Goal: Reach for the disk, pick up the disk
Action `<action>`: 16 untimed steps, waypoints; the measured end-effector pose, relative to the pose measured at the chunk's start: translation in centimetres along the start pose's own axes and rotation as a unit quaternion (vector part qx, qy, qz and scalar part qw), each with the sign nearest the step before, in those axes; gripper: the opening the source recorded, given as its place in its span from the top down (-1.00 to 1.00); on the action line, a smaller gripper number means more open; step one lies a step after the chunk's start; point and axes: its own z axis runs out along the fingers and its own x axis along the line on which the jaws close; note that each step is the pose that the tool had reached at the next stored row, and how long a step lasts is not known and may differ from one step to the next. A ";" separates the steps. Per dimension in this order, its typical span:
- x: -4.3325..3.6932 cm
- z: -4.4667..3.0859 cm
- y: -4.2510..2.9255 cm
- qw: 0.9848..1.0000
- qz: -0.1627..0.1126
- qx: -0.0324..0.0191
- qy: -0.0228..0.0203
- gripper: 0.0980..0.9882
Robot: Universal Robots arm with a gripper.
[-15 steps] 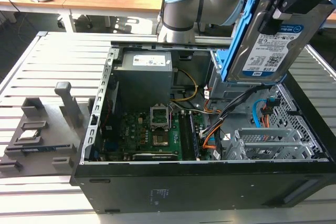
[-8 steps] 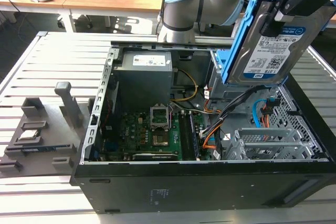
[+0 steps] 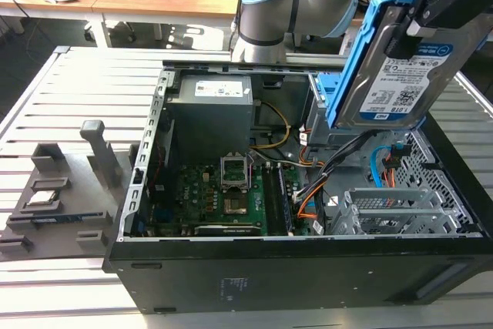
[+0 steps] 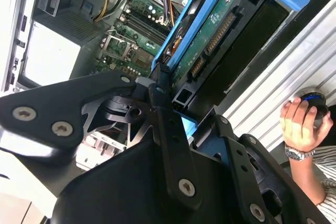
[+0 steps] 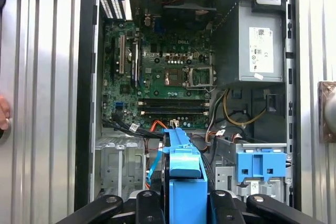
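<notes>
- The tool [image 3: 431,17] is clenched on the disk [image 3: 400,75], gripping its upper end in the exterior view.
- The disk hangs tilted in the air above the open computer case [image 3: 139,190], over the drive-bay corner at the exterior view's right.
- In both wrist views the disk's blue bracket [image 5: 185,182] sits between the black fingers [image 4: 168,129].
- A person's hand [image 4: 299,124] rests on a round object beside the slatted worktop [image 3: 85,90].

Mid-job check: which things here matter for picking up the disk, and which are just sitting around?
Job:
disk, lifted above the case
end effector, closed on the disk

Lying about:
open computer case
motherboard
power supply
bare blue bracket in the case
grey fixture tray
person's hand on a round object
</notes>
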 end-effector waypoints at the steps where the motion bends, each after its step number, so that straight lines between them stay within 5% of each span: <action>1: 0.11 0.00 0.00 1.000 0.000 0.000 0.000 0.39; 16: 1.85 -0.13 0.01 1.000 0.000 0.000 0.000 0.39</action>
